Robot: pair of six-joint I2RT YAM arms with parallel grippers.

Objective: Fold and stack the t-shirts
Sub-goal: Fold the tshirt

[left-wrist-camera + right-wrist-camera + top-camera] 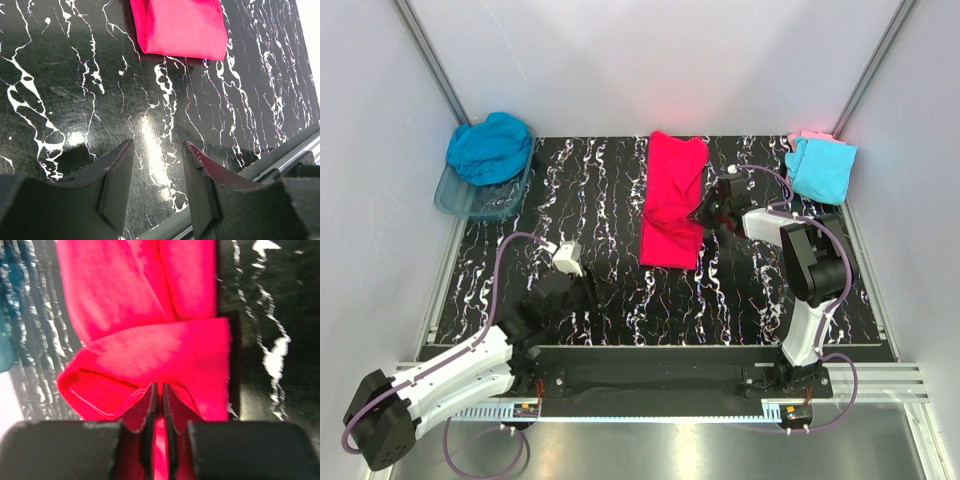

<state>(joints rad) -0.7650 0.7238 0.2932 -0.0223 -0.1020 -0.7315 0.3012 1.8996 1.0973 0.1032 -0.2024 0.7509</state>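
The bright pink-red t-shirt [670,200] lies as a long folded strip on the middle of the black marbled table [600,190]. My right gripper [706,212] is at its right edge, shut on a pinch of the cloth [145,315]. In the right wrist view the right gripper [159,386] has its jaws almost touching, with red fabric between them. My left gripper [586,288] hovers open over bare table near the front. The left gripper [157,142] holds nothing, and the shirt's near end [180,25] lies beyond it. A teal-blue t-shirt [490,148] is heaped in the tub.
The clear bluish tub [470,203] stands at the back left corner. A light cyan t-shirt [820,170] lies folded on a pale pink one [810,135] at the back right. White walls enclose the table, and a metal rail [660,385] runs along its front.
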